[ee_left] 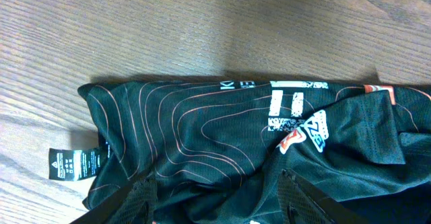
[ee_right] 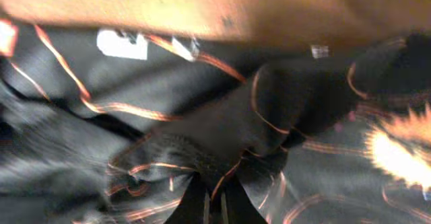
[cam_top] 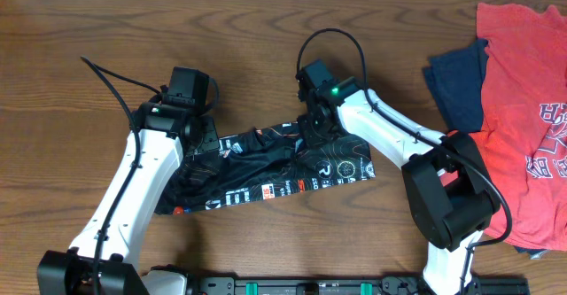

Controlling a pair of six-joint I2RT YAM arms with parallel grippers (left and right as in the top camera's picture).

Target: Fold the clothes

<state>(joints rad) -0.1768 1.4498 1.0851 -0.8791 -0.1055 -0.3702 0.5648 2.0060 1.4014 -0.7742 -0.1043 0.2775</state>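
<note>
So the black jersey [cam_top: 266,166] is lying bunched up in a long strip across the middle of the wooden surface [cam_top: 89,29], with white logos and orange contour lines showing. The left claw [ee_left: 217,187] is sitting at the strip's left end with its fingers [ee_left: 138,196] partly open. There's fabric under them but nothing gripped, and a black care label [ee_left: 74,162] is poking out nearby. The right claw [ee_right: 210,200] is digging into the upper middle, nearly closed and pinching a ridge of jersey, though that view is blurry. A red T-shirt [cam_top: 523,91] and a navy garment [cam_top: 459,82] are lying far right, well apart from the jersey.
</note>
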